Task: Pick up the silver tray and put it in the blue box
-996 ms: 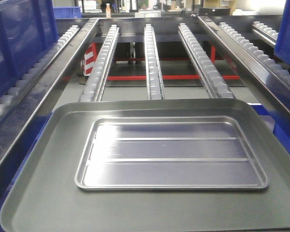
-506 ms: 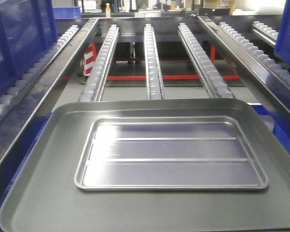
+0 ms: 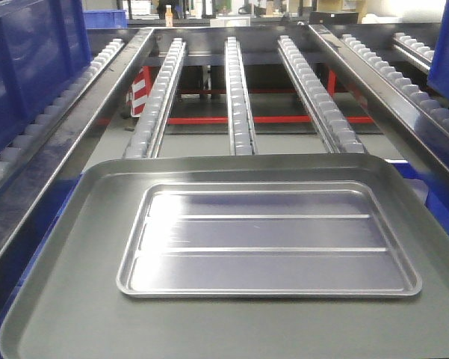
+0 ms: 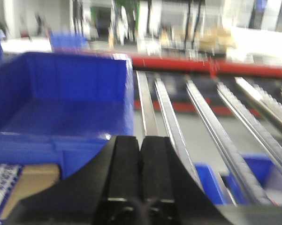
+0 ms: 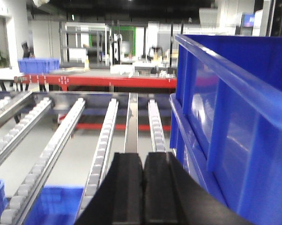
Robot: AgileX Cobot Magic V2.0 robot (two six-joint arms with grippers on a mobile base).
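Silver tray [image 3: 269, 241] was seen lying flat on a larger dull grey tray [image 3: 52, 299], with roller rails [image 3: 237, 97] beyond. A blue box [image 3: 30, 67] was seen far left. The left hand [image 4: 141, 140] and right hand [image 5: 143, 157] were held closed, empty.

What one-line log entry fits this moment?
phase: pre-grasp | silver tray: lying in grey tray, untouched | left gripper: shut, empty | right gripper: shut, empty

There's the left end effector [image 4: 141, 140]: two matte black rectangular fingers [image 4: 124, 164] with a thin dark seam between them, flaring down into a broad black body with a glossy edge. And the right end effector [image 5: 143, 157], same build: black slab fingers, sloping black shoulders either side of its seam.
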